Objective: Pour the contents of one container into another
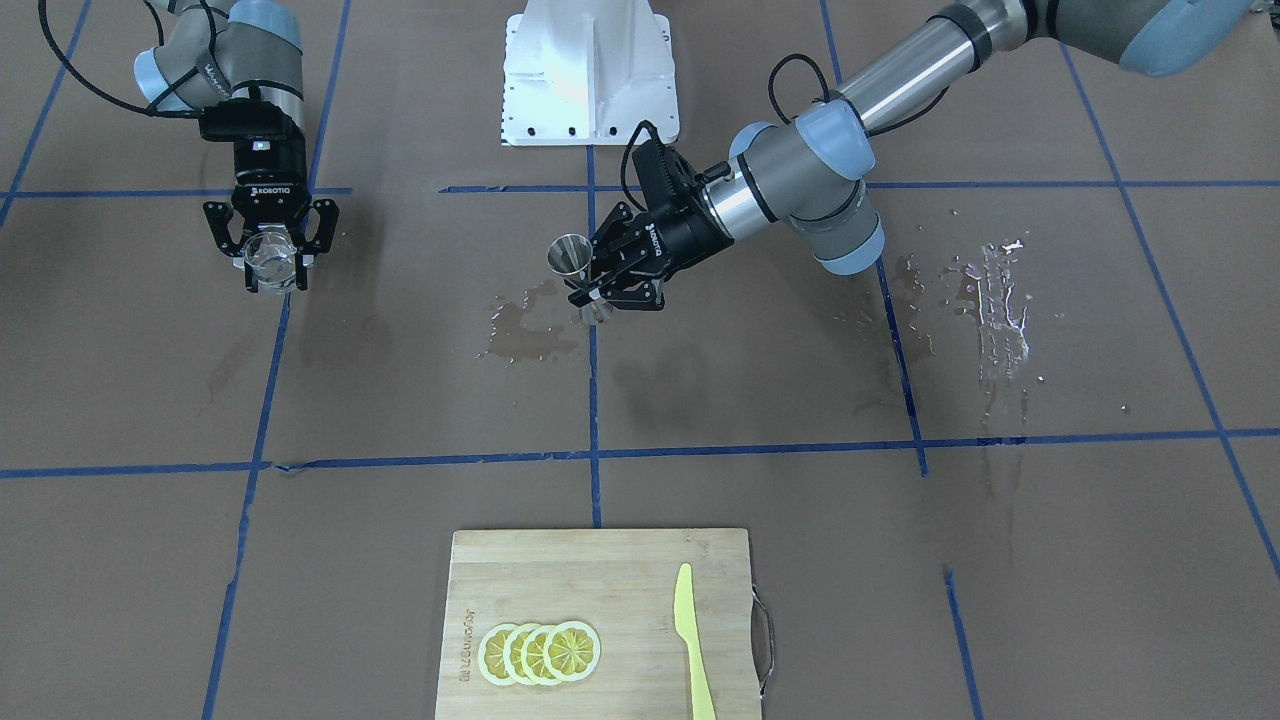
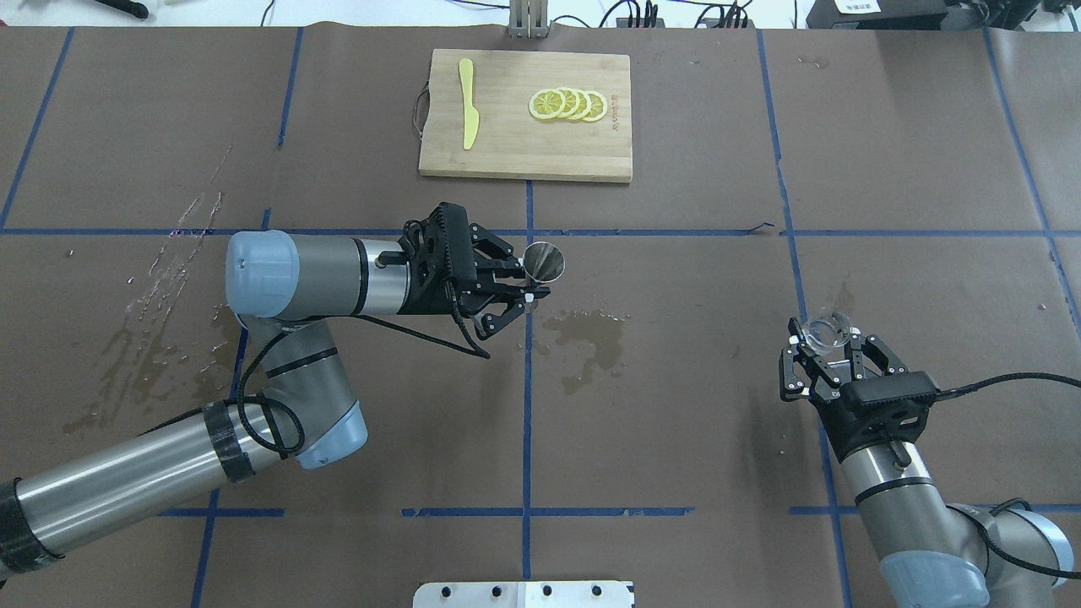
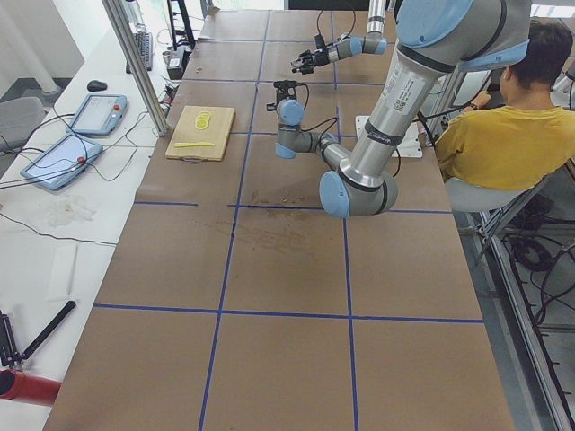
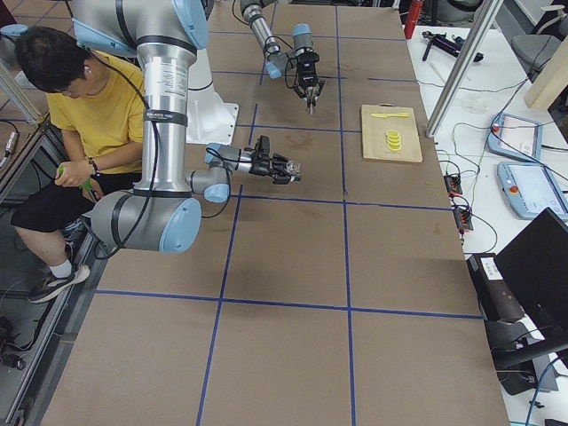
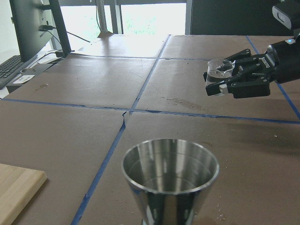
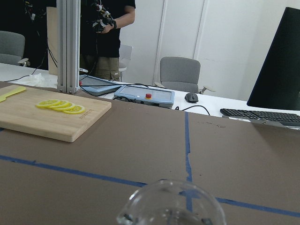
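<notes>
The shiny hourglass jigger (image 5: 169,180) is clamped in the left end effector (image 2: 525,287) near the cutting board (image 2: 524,156), over wet brown tabletop (image 2: 676,422); the right end effector (image 2: 828,344), farther off, grips a clear glass (image 2: 826,329).

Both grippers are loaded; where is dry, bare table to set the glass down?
Dry and bare: the stretch between the central puddle and the right gripper holding the glass, and the far corner right of the cutting board. Avoid: the board with lemon slices and knife, the puddle by the jigger in the left gripper, the streaky spill on the robot's left.
</notes>
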Available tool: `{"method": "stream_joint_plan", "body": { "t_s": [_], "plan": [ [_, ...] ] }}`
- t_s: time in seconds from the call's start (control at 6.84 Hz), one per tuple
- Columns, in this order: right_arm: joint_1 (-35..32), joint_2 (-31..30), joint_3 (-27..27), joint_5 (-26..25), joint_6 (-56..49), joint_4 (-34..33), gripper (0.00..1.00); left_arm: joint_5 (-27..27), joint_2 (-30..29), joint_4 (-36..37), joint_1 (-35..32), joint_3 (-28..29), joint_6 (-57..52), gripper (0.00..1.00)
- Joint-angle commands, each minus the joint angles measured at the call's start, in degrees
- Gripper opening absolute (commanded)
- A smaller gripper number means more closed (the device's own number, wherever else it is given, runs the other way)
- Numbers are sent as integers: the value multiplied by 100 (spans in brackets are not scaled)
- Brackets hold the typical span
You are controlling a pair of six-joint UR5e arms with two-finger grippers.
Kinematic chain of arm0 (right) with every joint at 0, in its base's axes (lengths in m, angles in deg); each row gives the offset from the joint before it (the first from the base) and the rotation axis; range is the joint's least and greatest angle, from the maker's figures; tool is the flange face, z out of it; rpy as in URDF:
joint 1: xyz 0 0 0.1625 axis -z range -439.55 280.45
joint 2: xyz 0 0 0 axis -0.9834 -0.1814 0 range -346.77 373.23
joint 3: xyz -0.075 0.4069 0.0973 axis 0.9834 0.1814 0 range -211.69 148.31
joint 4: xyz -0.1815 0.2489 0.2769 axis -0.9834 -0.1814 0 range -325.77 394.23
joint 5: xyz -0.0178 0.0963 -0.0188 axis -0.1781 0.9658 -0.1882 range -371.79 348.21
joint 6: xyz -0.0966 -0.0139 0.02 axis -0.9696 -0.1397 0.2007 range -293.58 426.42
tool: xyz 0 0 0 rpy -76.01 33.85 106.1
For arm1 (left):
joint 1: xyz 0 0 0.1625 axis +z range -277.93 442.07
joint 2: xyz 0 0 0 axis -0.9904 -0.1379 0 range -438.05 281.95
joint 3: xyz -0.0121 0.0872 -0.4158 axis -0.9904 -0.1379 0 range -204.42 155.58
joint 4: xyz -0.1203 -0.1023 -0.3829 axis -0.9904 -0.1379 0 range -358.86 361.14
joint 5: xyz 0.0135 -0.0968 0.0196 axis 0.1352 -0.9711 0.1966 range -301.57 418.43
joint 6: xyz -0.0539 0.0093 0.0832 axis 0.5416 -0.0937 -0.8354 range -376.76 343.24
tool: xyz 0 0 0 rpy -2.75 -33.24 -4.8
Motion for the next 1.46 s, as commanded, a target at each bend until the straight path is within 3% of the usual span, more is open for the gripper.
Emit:
{"method": "stream_joint_plan", "body": {
  "t_s": [0.0, 0.73, 1.02, 1.32],
  "plan": [
    [15, 231, -30, -8, -540, 42, 0, -2, 53, -24, 26, -90, -31, 0],
    [-203, 1610, -39, 184, -1578, -229, 0, 7, 123, -24, 104, -91, -31, 0],
    [-711, 1919, -39, 989, -1589, -861, 0, 15, 132, -24, 140, -82, -22, 0],
    [-995, 2663, -39, 1266, -1597, -1808, 0, 15, 132, -15, 158, -82, -22, 0]
  ]
}}
